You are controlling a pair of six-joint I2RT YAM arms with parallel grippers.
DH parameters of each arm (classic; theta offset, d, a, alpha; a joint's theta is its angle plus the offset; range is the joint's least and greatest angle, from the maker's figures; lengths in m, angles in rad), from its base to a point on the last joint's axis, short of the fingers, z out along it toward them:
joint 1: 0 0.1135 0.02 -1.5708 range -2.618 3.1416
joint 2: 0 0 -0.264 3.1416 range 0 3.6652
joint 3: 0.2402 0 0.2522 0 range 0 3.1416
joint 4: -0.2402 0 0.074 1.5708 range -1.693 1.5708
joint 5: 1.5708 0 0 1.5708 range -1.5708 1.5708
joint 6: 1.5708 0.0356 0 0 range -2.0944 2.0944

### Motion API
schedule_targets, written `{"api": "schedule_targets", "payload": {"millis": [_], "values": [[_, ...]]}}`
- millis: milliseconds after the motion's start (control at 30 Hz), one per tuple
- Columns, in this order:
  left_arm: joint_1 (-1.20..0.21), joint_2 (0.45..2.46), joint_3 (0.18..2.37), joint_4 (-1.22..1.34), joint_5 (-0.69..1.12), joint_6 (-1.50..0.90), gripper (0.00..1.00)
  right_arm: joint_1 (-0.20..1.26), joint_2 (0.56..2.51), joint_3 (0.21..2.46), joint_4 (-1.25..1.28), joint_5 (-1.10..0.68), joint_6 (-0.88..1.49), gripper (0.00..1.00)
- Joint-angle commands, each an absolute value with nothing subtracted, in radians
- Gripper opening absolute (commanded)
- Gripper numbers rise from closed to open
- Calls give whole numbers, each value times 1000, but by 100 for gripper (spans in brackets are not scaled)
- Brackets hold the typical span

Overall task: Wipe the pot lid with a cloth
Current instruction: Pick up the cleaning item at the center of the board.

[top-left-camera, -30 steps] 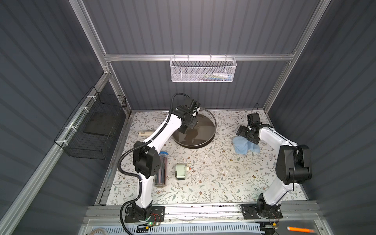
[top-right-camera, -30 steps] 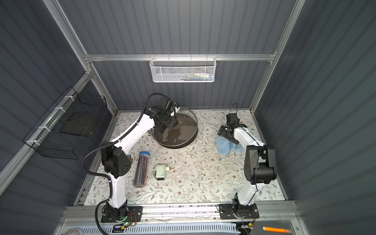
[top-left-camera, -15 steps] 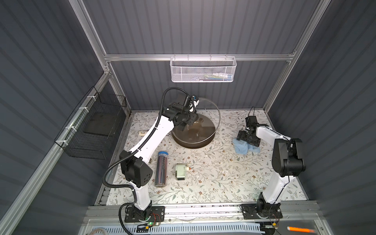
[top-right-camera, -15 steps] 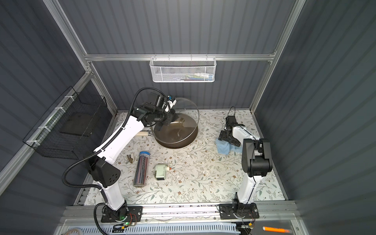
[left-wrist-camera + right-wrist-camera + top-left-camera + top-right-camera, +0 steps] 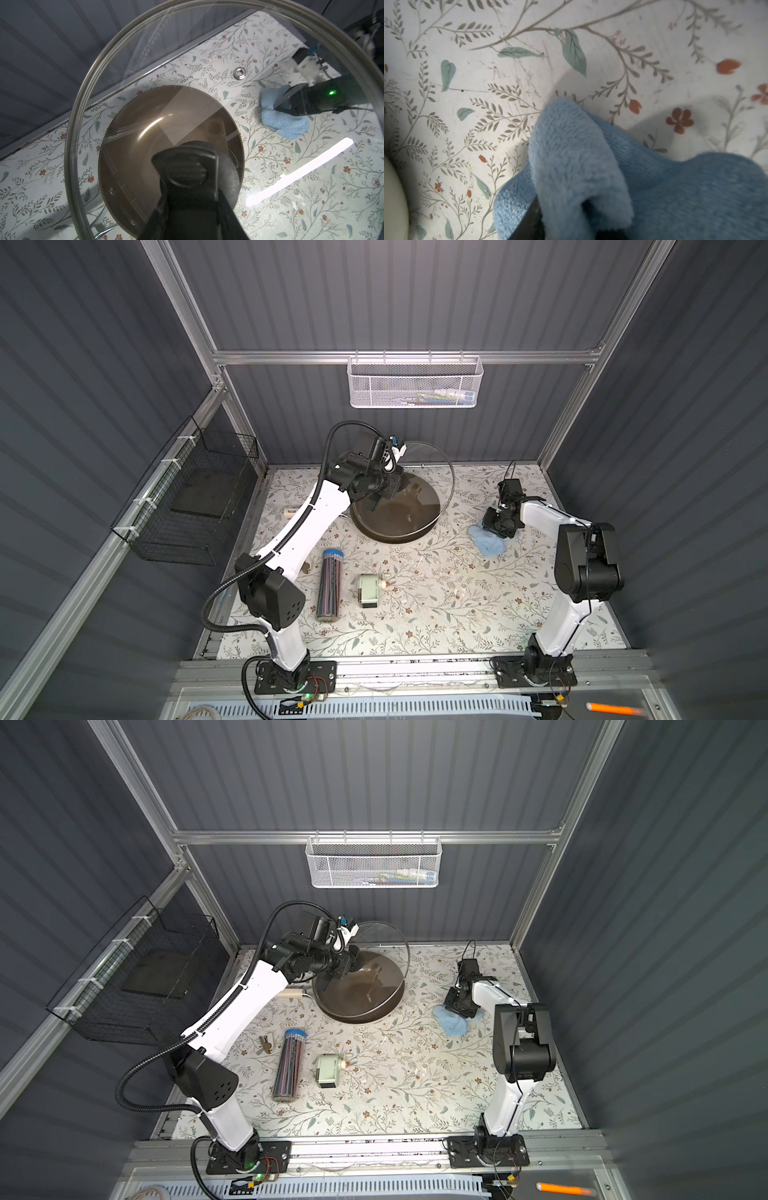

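Lid (image 5: pixel 430 466), clear glass with silver rim and black handle (image 5: pixel 187 166), hangs tilted over the pan (image 5: pixel 395 522) at upper centre in both top views, handle clenched in the left pincer (image 5: pixel 188 193). A fold of the cloth (image 5: pixel 685 187) is grasped in the right pincer (image 5: pixel 496 526), centre-right on the worktop (image 5: pixel 415 614).

A round brown metal pan (image 5: pixel 390 526) is set on the floral-patterned tabletop (image 5: pixel 457 605). A clear blue-capped cylindrical tube (image 5: pixel 329 591) is laid beside a small pale box (image 5: pixel 369 591).
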State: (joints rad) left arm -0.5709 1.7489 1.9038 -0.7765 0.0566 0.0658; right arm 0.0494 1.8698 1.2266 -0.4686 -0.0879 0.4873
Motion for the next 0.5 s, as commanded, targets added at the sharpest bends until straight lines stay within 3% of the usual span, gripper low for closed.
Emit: {"api": "schedule_targets", "payload": {"millis": [0,133,333,467], "values": [[-577,1635,1898,-600,98,43,0,57,1882,1201,-448,-134,535,16],[-577,1598,1855,-565,114,31,0,57,1824,1187,-430,-139,572,1],[-572,1576,1793,-479,213,-14,0,57,1541,1204,-323,-300,661,0],[-554,1595,1777,-376,397,-88,0,55,1368,1122,43,-538,878,0]]}}
